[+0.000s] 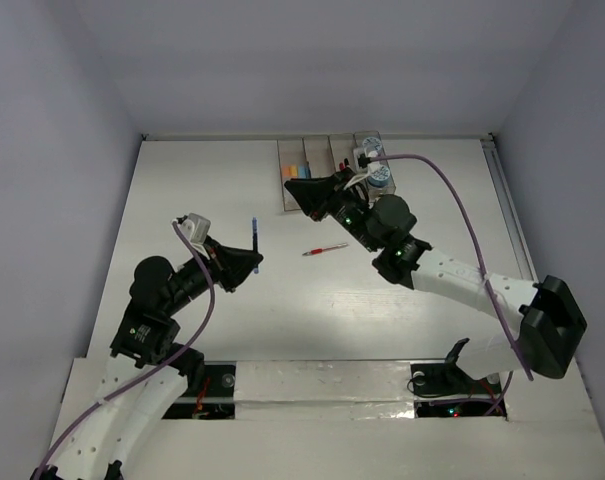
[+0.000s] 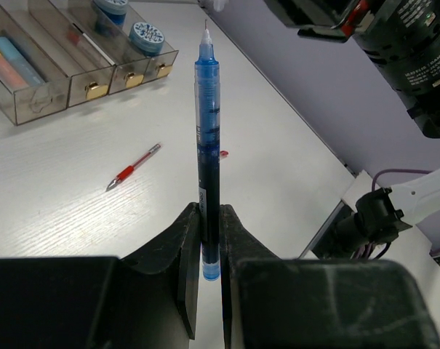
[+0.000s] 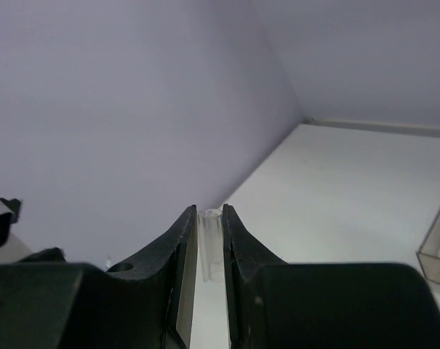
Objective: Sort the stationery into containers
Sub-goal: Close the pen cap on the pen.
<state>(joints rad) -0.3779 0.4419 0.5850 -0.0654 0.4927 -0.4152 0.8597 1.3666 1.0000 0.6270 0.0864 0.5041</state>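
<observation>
Nearest me, the left gripper (image 2: 209,218) pinches a blue pen (image 2: 207,131) above the worktop (image 2: 74,218). Beyond it a red pen (image 2: 132,169) lies loose. Farther off, the right gripper (image 3: 209,218) clamps a clear tube (image 3: 209,243) near the containers (image 2: 41,104) along the back.

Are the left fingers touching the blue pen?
Touching. The left wrist view shows the left fingers pressed against both sides of the blue pen, no gap.
</observation>
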